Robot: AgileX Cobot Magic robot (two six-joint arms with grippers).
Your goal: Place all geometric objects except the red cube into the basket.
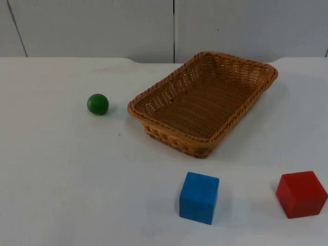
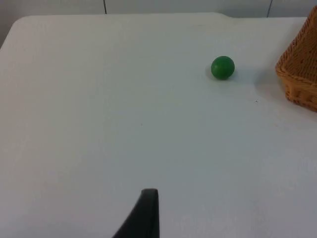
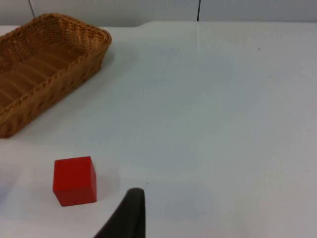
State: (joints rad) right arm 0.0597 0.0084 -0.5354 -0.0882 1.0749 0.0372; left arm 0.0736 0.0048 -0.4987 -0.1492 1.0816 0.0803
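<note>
A woven brown basket (image 1: 171, 137) stands at the table's back centre, and nothing lies in it. Left of it rests a green ball (image 1: 97, 104). A blue cube (image 1: 199, 197) sits near the front edge, with a red cube (image 1: 301, 194) to its right. My left gripper (image 2: 143, 215) hangs over bare table, well short of the green ball (image 2: 222, 67) and the basket (image 2: 299, 69). My right gripper (image 3: 126, 213) hovers high above the table, well short of the red cube (image 3: 75, 181), not touching it, with the basket (image 3: 59, 82) farther off.
The white table (image 1: 61, 179) ends at a grey partition wall (image 1: 102, 25) behind the basket. Open surface lies on the left and front left, and between the basket and the two cubes.
</note>
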